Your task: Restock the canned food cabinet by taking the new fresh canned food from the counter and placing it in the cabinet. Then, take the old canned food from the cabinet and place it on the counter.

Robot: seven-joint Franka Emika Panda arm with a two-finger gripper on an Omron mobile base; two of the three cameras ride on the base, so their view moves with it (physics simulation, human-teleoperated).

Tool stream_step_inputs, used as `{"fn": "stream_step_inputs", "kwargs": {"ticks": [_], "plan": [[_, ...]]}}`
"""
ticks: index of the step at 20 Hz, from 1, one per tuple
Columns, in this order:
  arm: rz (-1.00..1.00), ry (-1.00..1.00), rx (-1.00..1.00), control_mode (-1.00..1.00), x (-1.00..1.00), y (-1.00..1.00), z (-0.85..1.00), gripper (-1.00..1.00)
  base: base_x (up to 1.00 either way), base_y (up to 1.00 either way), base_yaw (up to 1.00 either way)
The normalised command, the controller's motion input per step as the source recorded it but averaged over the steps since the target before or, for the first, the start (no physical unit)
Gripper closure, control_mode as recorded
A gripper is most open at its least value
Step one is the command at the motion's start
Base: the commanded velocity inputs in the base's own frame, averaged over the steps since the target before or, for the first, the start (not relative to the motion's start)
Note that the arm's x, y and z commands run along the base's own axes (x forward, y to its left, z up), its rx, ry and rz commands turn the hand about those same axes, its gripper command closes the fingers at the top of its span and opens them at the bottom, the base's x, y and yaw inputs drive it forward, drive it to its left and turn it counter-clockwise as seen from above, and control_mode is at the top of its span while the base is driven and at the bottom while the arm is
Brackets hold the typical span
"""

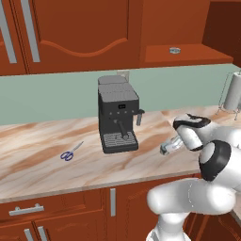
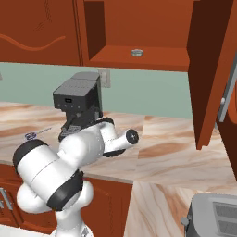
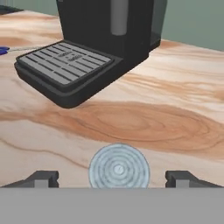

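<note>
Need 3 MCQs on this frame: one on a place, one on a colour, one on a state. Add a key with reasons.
1. Where is the flat tin?
A. On the counter by the scissors
B. On the cabinet shelf
C. On the coffee machine's drip tray

2. What colour are the handles of the scissors?
A. Blue
B. Red
C. Yellow

3. What state is the hand in?
A. Shut on the small can
B. Shut on nothing
C. Open

Key:
1. B: the tin lies on the open niche's board.
2. A: the handles show blue on the counter.
3. C: the fingertips stand wide, with gaps on both sides of the small can.
</note>
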Motion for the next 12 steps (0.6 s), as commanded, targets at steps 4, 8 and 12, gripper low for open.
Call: {"fn": "stream_step_inputs", "kwargs": {"ticks": [4,8,12], "plan": [[0.00,0.00,0.00,-1.00,-0.34,0.00,1.00,-1.00,0.00,0.00,0.00],[0.00,0.00,0.00,-1.00,-0.84,0.04,1.00,-1.00,0.00,0.00,0.00],[0.00,0.00,0.00,-1.00,-1.00,0.05,1.00,-1.00,0.00,0.00,0.00]]}}
